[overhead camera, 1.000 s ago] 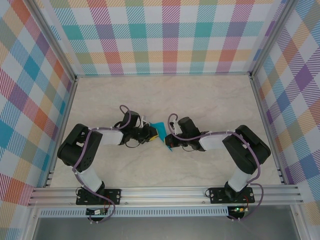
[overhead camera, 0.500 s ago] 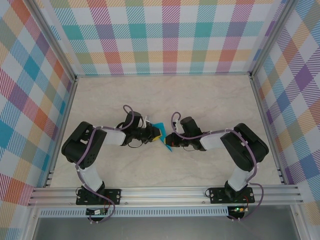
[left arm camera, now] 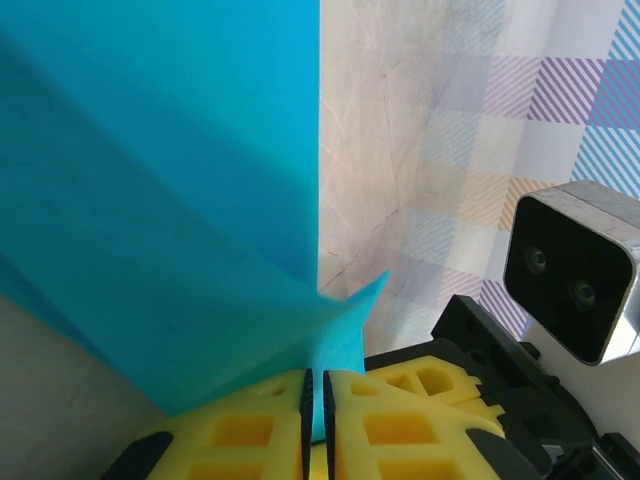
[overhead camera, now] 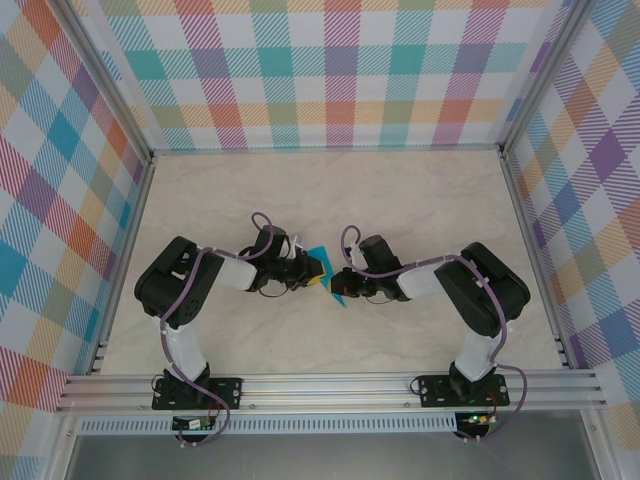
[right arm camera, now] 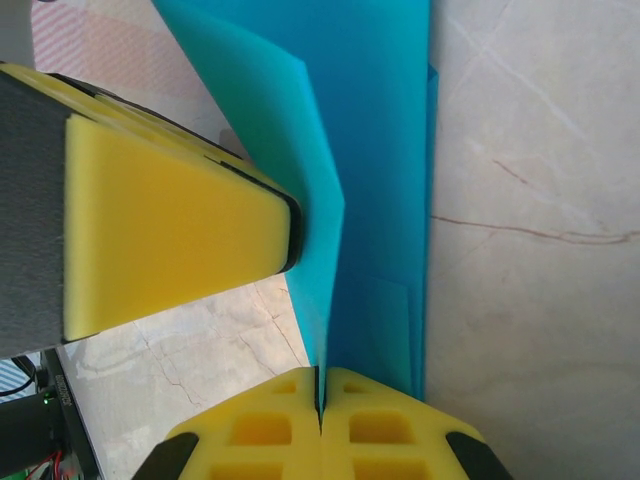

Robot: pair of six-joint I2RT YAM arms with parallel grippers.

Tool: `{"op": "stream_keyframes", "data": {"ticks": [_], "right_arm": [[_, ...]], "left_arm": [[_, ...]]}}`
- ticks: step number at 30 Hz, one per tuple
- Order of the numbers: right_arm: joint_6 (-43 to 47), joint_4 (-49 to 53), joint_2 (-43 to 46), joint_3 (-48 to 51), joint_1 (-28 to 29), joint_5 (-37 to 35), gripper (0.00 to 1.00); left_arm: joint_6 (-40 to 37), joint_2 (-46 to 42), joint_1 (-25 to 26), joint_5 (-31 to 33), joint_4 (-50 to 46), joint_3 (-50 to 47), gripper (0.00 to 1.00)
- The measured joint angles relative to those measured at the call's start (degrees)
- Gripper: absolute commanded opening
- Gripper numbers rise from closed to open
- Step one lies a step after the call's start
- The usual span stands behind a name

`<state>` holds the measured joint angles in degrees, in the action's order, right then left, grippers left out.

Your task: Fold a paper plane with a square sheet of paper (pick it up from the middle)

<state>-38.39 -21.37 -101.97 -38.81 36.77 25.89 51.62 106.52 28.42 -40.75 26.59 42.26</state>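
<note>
The teal-blue folded paper hangs between both grippers at the table's middle, creased into layered flaps. My left gripper is slightly open at one folded flap of the paper, a small gap between its yellow fingers. From the other side my right gripper is shut on the paper at the crease, its pads pressed tight together. The left gripper's yellow finger appears in the right wrist view, touching the sheet from the left.
The marble-patterned table spreads around the arms, bounded by checked walls and an aluminium rail at the near edge. The right wrist camera housing sits close to the left fingers.
The left arm's elbow has shifted right and both grippers have crept slightly closer together; the paper stays between them.
</note>
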Motion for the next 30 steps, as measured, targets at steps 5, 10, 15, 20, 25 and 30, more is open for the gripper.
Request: {"op": "stream_keyframes", "data": {"ticks": [5, 10, 15, 20, 25, 30], "right_arm": [[-0.9, -0.1, -0.3, 0.0, -0.3, 0.6, 0.00], [-1.9, -0.5, -0.6, -0.1, -0.7, 1.4, 0.00], [-2.8, -0.5, -0.6, -0.1, -0.8, 1.6, 0.00], [-2.8, -0.5, -0.7, -0.1, -0.8, 1.7, 0.00], [-2.8, -0.6, -0.7, -0.1, -0.8, 1.9, 0.00], [-2.8, -0.6, -0.8, -0.1, -0.8, 1.9, 0.00]], "left_arm": [[0.0, 0.0, 0.0, -0.2, 0.5, -0.1, 0.13], [-0.2, -1.3, 0.0, -0.1, 0.7, -1.7, 0.13], [-0.4, -2.7, 0.0, -0.1, 0.8, -3.2, 0.13], [-0.4, -2.6, 0.0, -0.1, 0.8, -3.2, 0.13], [-0.6, -1.4, 0.2, -0.1, 0.6, -2.0, 0.12], [-1.6, 0.0, 0.9, 1.0, -0.4, 0.0, 0.10]]}}
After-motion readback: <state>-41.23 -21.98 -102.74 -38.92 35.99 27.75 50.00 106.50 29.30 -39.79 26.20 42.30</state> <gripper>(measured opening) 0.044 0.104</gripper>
